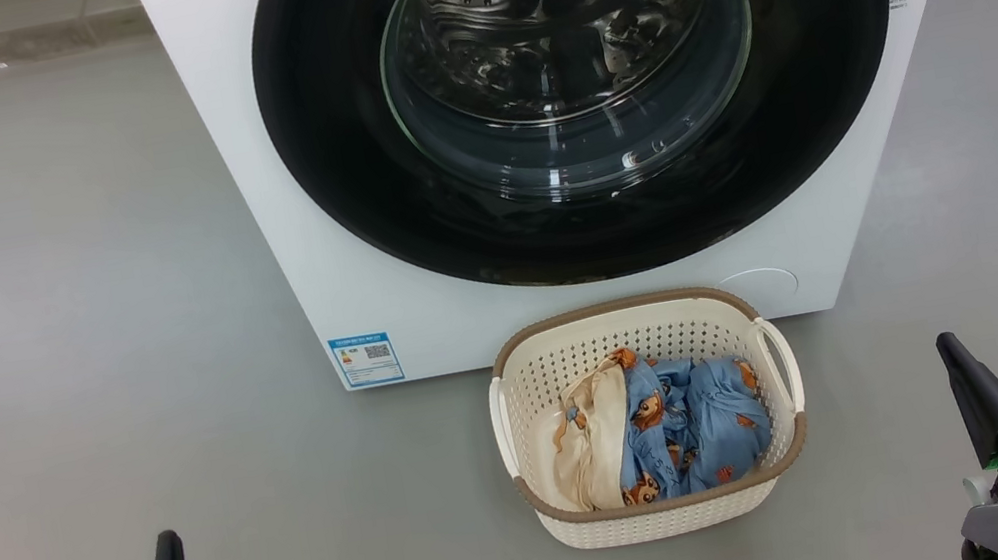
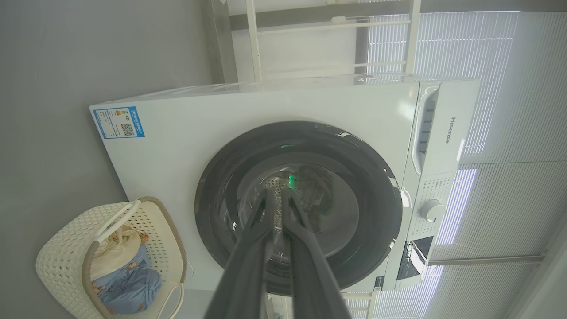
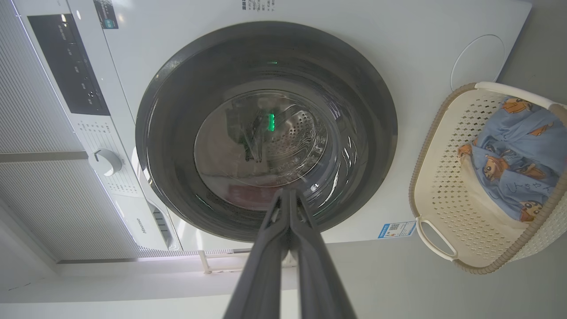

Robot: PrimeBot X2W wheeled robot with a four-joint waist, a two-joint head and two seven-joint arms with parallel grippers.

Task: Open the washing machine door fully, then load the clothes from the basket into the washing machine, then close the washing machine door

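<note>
Both hands are closed and empty. The left gripper (image 1: 166, 547) sits at the lower left of the head view and the right gripper (image 1: 949, 347) at the lower right. Each has its fingers pressed together and is well apart from everything, with bare floor (image 1: 63, 343) around it. Both wrist views look along the closed fingers at the machine's front.

The washer (image 1: 264, 208) takes up the upper middle of the head view. Its door (image 1: 335, 145) lies shut and flush against the front, and the drum (image 1: 514, 4) shows through the glass. The basket (image 1: 665, 516) stands on the floor at lower centre, just in front of the washer and under the door's lower edge. The clothes (image 1: 685, 421) are all inside it, the blue bear-print pieces to the right and a cream piece to the left. A small blue label (image 1: 365, 359) sits low on the washer's front, left of the basket.

By my reading the first step, opening the door, is not yet begun. The next move calls for one arm to rise to the door's rim and find a hold. No handle or latch can be made out, nor the hinge side, so which gripper suits is unclear. The door has to swing wide, and I cannot tell whether it will pass clear over the basket.
</note>
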